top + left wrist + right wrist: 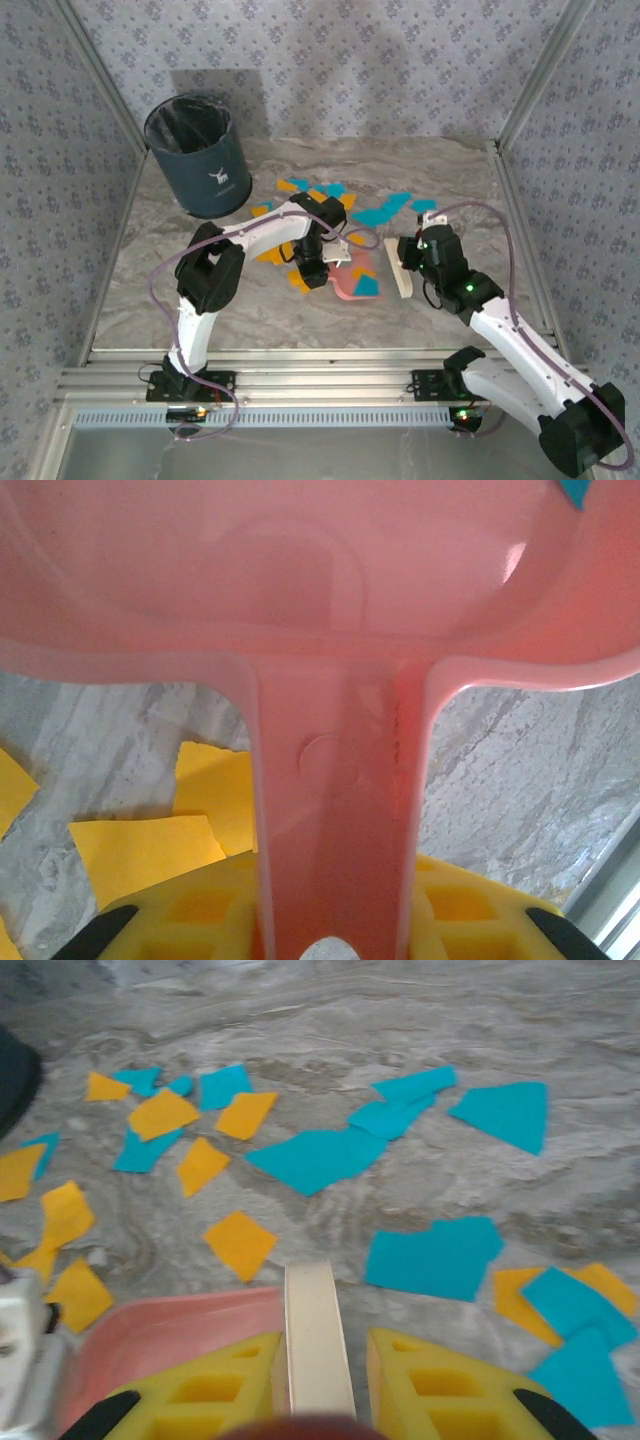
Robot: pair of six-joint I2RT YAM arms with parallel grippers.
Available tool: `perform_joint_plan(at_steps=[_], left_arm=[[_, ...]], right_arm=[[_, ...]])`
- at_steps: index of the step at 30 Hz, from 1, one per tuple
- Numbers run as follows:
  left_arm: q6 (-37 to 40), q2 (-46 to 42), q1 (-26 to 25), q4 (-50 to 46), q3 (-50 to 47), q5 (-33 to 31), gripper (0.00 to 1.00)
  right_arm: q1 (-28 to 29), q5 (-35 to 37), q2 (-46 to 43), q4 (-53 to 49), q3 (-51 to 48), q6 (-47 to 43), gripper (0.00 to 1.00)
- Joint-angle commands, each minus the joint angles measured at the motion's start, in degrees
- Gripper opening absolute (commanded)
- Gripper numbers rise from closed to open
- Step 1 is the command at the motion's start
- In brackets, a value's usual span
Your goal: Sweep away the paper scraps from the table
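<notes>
Entry, single moment, both arms over the work area.

A pink plastic dustpan [352, 288] is being held low on the grey-beige marble-patterned tabletop [300, 325], near its middle. Its straight handle is being clamped between the yellow left fingers [200, 915], which are being pressed shut on it. In the left wrist view the inside of the pan is being seen, with the handle running down between the two pads. One cyan scrap is being carried inside the pan, as seen from above.

A flat cream-coloured bar-shaped sweeping tool [315, 1320] is being gripped edge-on between the yellow right fingers [440, 1390], which are clenched on it. Bristles cannot be told. From above, the tool is being held upright just beside the right rim of the dustpan; contact between the two cannot be told.

The paper scraps [320, 1155], small flat irregular pieces in orange-yellow and cyan, are being seen scattered on the tabletop beyond the dustpan and the tool, toward the far side. Cyan pieces are being found mostly to the right, orange-yellow ones mostly to the left, and some are overlapping. Further orange-yellow pieces are being seen under the left wrist, beside the dustpan handle.

A dark blue round waste bin [198, 155] with a black liner is being seen at the far left corner, near the leftmost scraps.
</notes>
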Motion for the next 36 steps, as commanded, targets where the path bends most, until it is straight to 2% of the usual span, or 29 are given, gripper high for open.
perform_joint_plan(at_steps=[1,11,17,26,36], left_arm=[[-0.79,-0.76,-0.30,0.25,1.37,0.45,0.00],[-1.05,-0.94,-0.93,1.00,2.22,0.99,0.00],[-1.06,-0.77,-1.53,1.11,3.46,0.70,0.00],[-1.23,1.20,-2.51,0.32,6.02,0.76,0.00],[-1.58,1.87,-2.77,-0.01,6.19,0.84,0.00]], right_arm=[[-2.87,6.34,-1.75,-4.90,3.31,-2.30,0.00],[-12.13,9.78,-4.43,-8.25,4.69,-4.83,0.00],[-15.49,14.04,-4.83,-9.65,5.01,-5.66,0.00],[-18.13,19.34,-2.63,-5.94,2.37,-7.62,0.00],[-18.32,16.50,3.31,-1.09,1.39,-10.68,0.00]])
